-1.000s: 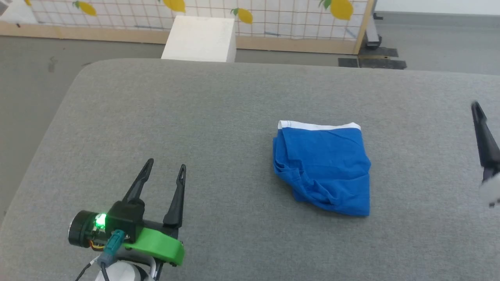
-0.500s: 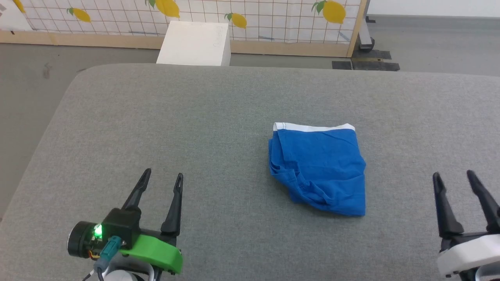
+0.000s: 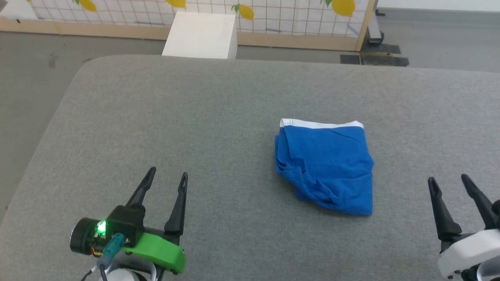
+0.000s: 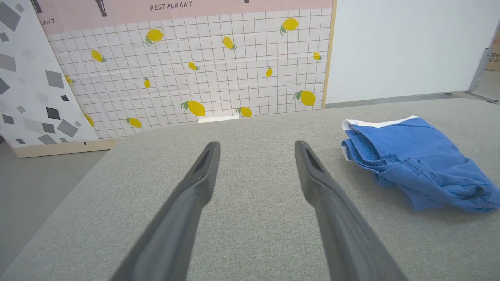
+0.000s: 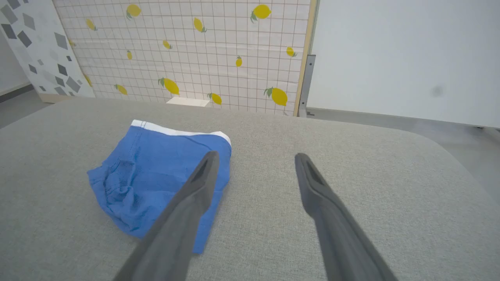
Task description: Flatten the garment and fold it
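Observation:
The garment [image 3: 326, 166] lies folded into a compact blue bundle with a white band along its far edge, right of the middle of the grey padded table [image 3: 195, 117]. It also shows in the left wrist view, the garment [image 4: 414, 160] off to the right, and in the right wrist view, the garment [image 5: 156, 171] to the left. My left gripper [image 3: 167, 175] hovers open at the lower left, well apart from the cloth. At the lower right my right gripper [image 3: 448, 180] is open too, a short way from the bundle's right edge. Neither holds anything.
A white box [image 3: 201, 35] stands on the floor beyond the table's far edge, before a lemon-print grid panel [image 3: 273, 15]. The table's rounded left corner [image 3: 84, 68] drops to grey floor. Bare grey padding surrounds the bundle.
My right gripper has come from the right edge down to the lower right, both fingers now in view. The head camera has shifted slightly. The garment and the left gripper have stayed put.

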{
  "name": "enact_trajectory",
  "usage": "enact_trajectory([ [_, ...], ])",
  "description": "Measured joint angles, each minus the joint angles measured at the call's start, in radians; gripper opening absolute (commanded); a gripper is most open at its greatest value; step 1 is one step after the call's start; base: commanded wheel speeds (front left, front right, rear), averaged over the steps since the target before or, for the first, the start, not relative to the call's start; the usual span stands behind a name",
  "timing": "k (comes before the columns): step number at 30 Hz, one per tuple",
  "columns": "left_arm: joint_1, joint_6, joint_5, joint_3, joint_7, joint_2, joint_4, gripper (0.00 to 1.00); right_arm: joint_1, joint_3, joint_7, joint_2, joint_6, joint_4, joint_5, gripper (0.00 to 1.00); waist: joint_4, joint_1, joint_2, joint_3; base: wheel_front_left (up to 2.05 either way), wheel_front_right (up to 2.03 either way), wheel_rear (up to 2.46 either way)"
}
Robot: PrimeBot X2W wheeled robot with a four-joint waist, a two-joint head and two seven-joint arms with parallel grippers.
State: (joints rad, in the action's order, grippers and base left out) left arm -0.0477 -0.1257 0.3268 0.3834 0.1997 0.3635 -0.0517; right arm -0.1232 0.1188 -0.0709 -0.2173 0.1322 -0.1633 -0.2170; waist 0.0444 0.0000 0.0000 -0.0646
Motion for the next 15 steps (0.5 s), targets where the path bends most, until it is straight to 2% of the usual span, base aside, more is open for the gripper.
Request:
enact_trajectory([
  [5,-0.02,-0.003,-0.002,0.008,-0.08,0.012,-0.032,1.0,0.038,-0.036,-0.225,-0.1,0.0,-0.001,-0.096,1.0,0.017,0.0,0.0,-0.033,0.0,0.0,0.0],
  [10,-0.067,-0.023,0.01,0.006,-0.171,0.01,-0.086,1.0,0.156,-0.041,-0.487,-0.178,0.0,0.004,-0.234,1.0,0.047,0.0,0.0,-0.077,0.0,0.0,0.0],
  [15,-0.094,-0.03,0.016,0.011,-0.217,0.006,-0.125,1.0,0.274,-0.06,-0.693,-0.197,0.0,0.068,-0.305,1.0,0.087,0.0,0.0,-0.117,0.0,0.0,0.0],
])
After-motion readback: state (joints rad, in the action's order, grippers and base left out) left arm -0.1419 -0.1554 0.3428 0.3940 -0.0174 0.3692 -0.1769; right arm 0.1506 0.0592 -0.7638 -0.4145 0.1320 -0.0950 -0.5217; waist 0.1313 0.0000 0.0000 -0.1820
